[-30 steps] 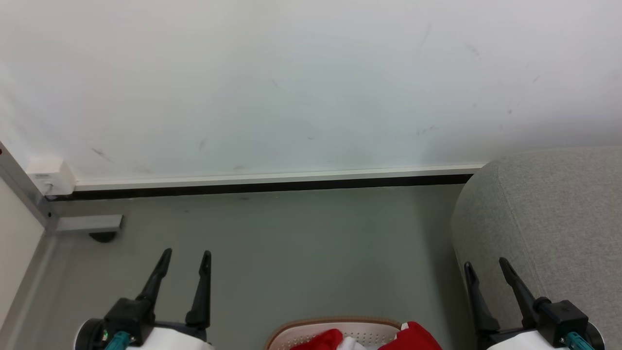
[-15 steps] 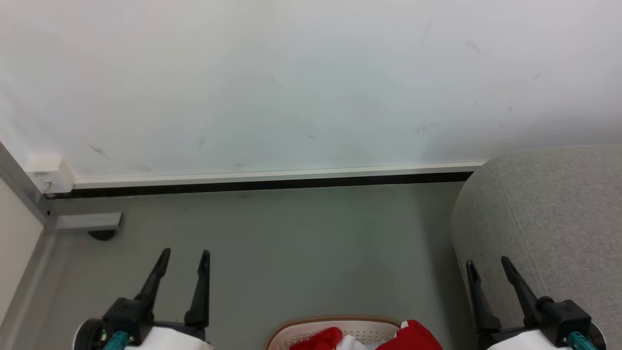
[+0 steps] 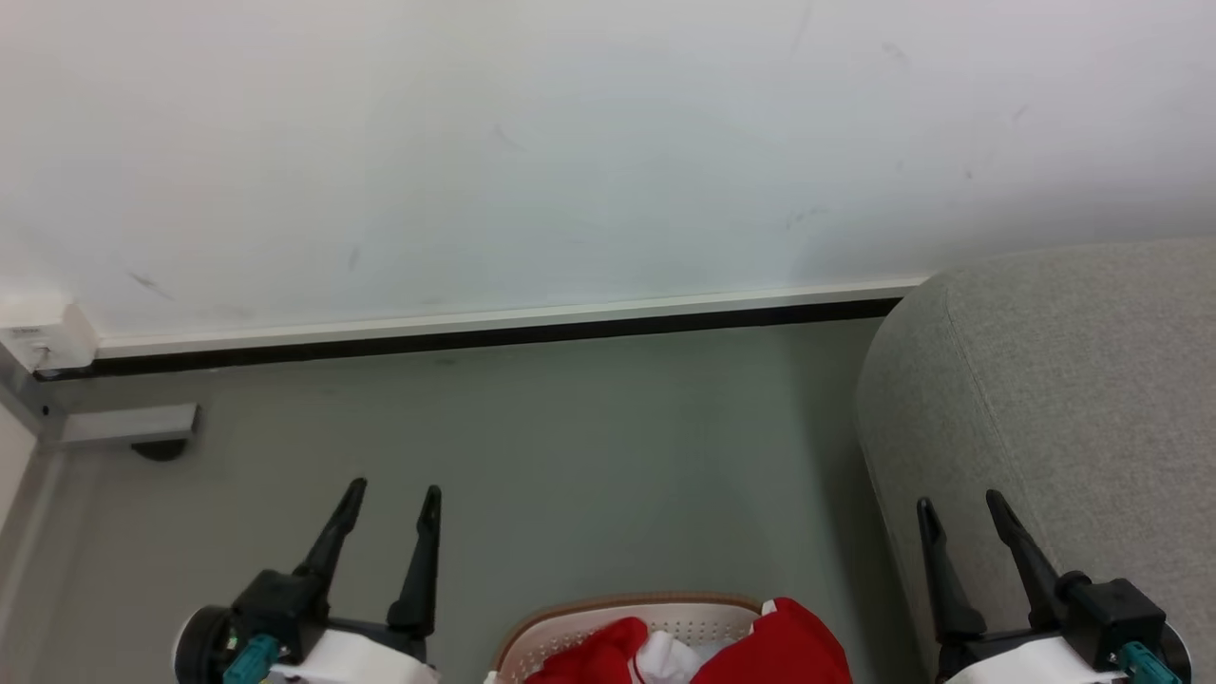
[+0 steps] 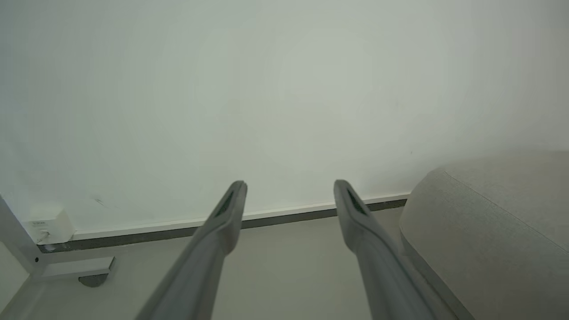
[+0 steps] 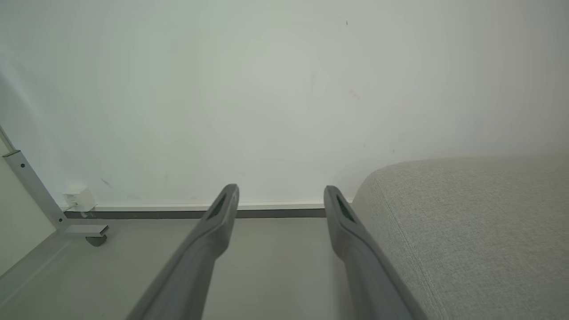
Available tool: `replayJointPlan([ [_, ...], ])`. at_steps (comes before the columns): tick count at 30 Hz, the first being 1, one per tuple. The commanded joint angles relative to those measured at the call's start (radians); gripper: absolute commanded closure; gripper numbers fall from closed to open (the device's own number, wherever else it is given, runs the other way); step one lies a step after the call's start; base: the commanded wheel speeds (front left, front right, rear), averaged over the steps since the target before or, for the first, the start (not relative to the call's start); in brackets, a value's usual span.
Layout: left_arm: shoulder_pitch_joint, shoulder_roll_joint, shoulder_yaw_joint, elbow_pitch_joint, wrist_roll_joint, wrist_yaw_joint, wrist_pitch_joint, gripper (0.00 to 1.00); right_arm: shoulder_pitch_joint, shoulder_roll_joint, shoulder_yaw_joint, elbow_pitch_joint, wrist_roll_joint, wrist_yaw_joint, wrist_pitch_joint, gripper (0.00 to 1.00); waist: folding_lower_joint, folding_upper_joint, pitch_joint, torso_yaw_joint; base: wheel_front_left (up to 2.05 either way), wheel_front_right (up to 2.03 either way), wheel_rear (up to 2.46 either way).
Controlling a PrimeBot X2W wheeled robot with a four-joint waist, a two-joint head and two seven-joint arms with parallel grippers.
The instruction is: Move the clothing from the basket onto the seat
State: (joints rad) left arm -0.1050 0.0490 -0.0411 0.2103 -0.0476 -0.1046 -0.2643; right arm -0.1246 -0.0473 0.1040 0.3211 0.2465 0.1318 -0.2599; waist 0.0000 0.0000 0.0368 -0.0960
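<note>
Clothing [image 3: 793, 648]: red fabric, two mounds with a white patch between them, heaped in the basket [image 3: 617, 604] at the bottom edge of the head view. The right mound rides above the tan rim. None of it lies on the seat [image 3: 1064, 399]. The basket stands on the floor [image 3: 589, 446], with the seat near it on the robot's right.

Left end effector [image 3: 394, 486]: fingers spread, nothing between them, over bare floor left of the basket and apart from it. Right end effector [image 3: 958, 500]: fingers spread, empty, seen against the seat's side, right of the basket. Contact with the seat: cannot tell. Both wrist views look along the fingers at the wall [image 3: 570, 142], not down at the basket.

Step, as judged: approach, ahead of the first pick. Transfer not yet begun.

Next move calls for: bring the heap fuller into view, lower one end effector over it, pinch a raised fold (the right mound sits nearest the right arm), lift clear of the rim, carry over the seat top.

Count: basket 1; seat 1; end effectors 2, two fingers each; red mounds showing 2; white patch 1. Separate garments: cannot tell, the heap is cut by the frame edge
</note>
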Motion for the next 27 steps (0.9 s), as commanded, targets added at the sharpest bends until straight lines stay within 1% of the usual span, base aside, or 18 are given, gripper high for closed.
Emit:
replayJointPlan([
  [1, -0.017, 0.003, -0.003, 0.002, 0.013, -0.002, -0.001, 0.0, -0.018, -0.001, -0.004, -0.006, 0.007, -0.002, -0.004, 0.0, 0.0, 0.0, 0.017, -0.016, 0.0, 0.0, 0.0],
  [8, -0.048, 0.012, -0.025, 0.028, 0.027, -0.011, 0.0, 0.0, -0.044, -0.002, 0.006, -0.02, 0.069, -0.002, -0.004, 0.0, 0.0, 0.0, 0.087, -0.08, 0.0, 0.0, 0.0],
  [11, -0.064, 0.027, -0.038, 0.051, 0.043, -0.013, 0.0, 0.0, -0.054, -0.002, 0.01, -0.028, 0.085, -0.002, -0.003, 0.0, 0.0, 0.0, 0.123, -0.112, 0.0, 0.0, 0.0],
  [15, -0.107, 0.056, -0.082, 0.112, 0.08, -0.016, 0.0, 0.0, -0.073, -0.002, 0.018, -0.039, 0.099, -0.002, -0.003, 0.0, 0.0, 0.0, 0.178, -0.154, 0.0, 0.0, 0.0],
  [21, -0.181, 0.091, -0.159, 0.26, 0.089, -0.024, 0.0, 0.0, -0.1, -0.001, 0.025, -0.056, 0.118, -0.002, -0.003, 0.0, 0.0, 0.0, 0.239, -0.212, 0.0, 0.0, 0.0],
  [27, -0.266, 0.127, -0.25, 0.46, 0.115, -0.026, 0.0, 0.0, -0.116, -0.002, 0.027, -0.077, 0.142, -0.002, -0.003, 0.0, 0.0, 0.0, 0.297, -0.259, 0.0, 0.0, 0.0],
])
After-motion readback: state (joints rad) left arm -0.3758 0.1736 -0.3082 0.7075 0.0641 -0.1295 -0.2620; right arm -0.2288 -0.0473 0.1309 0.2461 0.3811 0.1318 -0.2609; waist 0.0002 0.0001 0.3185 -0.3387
